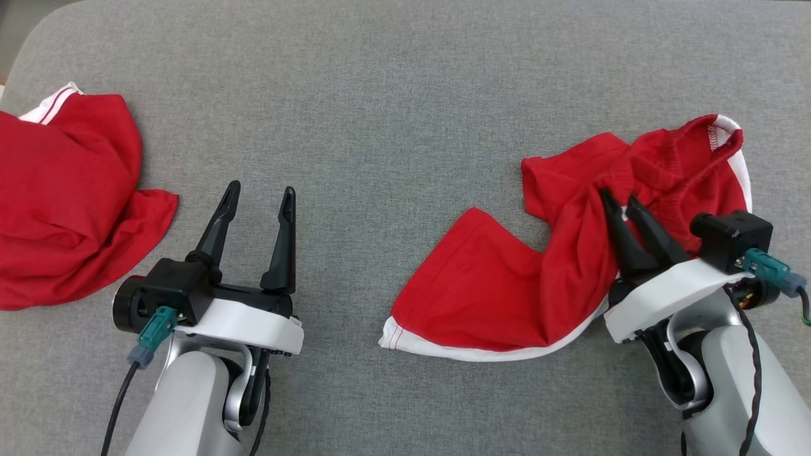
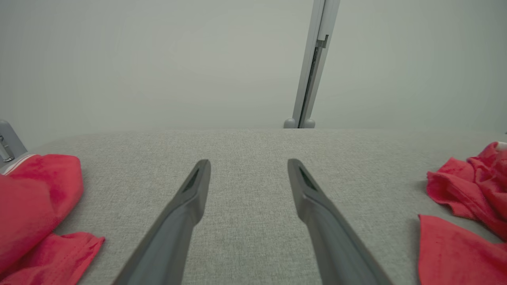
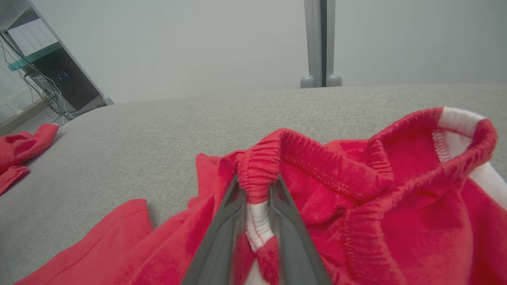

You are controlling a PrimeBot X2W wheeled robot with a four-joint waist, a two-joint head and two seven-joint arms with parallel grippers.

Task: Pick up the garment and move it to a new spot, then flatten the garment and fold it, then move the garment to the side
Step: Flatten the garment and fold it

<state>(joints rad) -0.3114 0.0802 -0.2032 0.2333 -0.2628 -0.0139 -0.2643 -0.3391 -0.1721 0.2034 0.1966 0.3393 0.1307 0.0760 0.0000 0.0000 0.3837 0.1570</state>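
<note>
- Two red garments on the table (image 1: 405, 95). Which is ours?
- The right one. The garment (image 1: 500, 297) lies crumpled on the robot's right side, white hem (image 1: 481, 353) toward the robot. The second garment (image 1: 63, 202) is heaped far left, well apart.
- Fingers?
- Right fingers (image 1: 618, 231) are narrow, pinched on a fold of the waistband (image 3: 259, 174). The elastic is bunched between them, clear in the right wrist view. Left fingers (image 1: 283, 234) are wide with nothing in them, over bare table between the two heaps.
- Step?
- I'd say pick-up, the first part. Most of the cloth lies on the table, so the lift is not yet done.
- How to do it well?
- The grip looks small, just a bunched bit of elastic near the tips. Probably best to clamp firmly and raise straight up till the hem clears, then carry. Dragging sideways could tug it loose or roll it tighter. Set it down in the open middle, away from the second garment, so there's room to flatten. The left fingers could take the waistband's other end for spreading.
- Risk?
- Mainly the elastic slipping out.
</note>
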